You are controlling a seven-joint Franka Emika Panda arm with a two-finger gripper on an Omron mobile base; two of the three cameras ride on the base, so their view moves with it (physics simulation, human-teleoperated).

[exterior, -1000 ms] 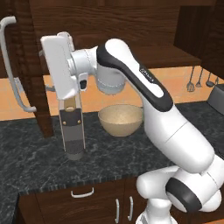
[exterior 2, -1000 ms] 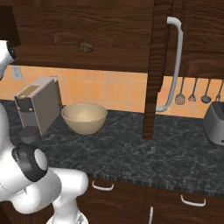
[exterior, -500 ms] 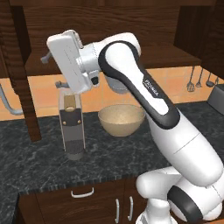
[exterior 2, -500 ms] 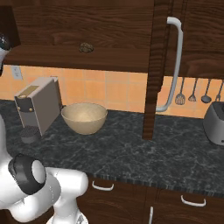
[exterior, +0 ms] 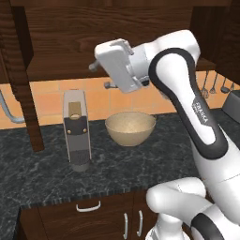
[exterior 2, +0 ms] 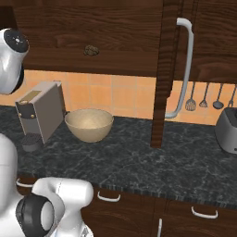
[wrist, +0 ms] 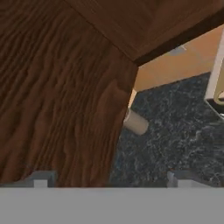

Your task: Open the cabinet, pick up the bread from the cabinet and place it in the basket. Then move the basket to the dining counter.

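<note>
The cabinet (exterior 2: pixel 115 32) stands open, both doors swung out. Its right door (exterior 2: pixel 169 69) carries a long silver handle (exterior 2: pixel 185 69). The bread (exterior 2: pixel 91 50), a small brown lump, lies on the cabinet shelf. Below it on the black counter sits the round tan basket (exterior 2: pixel 89 124) (exterior: pixel 130 127), with nothing in it. My gripper (exterior: pixel 102 75) hangs open in front of the cabinet's lower edge, above and left of the basket. In the hand view my gripper (wrist: pixel 111 178) faces the left door's wood (wrist: pixel 65 87), nothing between its fingertips. The dining counter is out of view.
A grey-and-black coffee machine (exterior: pixel 77 129) stands left of the basket. The left door (exterior: pixel 23 79) juts out over the granite counter (exterior 2: pixel 139 162). A toaster (exterior 2: pixel 227 129) and hanging utensils (exterior 2: pixel 203 99) are at the right. Low drawers (exterior: pixel 89 206) run under the counter.
My hand has let go of the left door's handle and swung right, toward the cabinet's middle. The left door has swung wider open. The jaws stay open.
</note>
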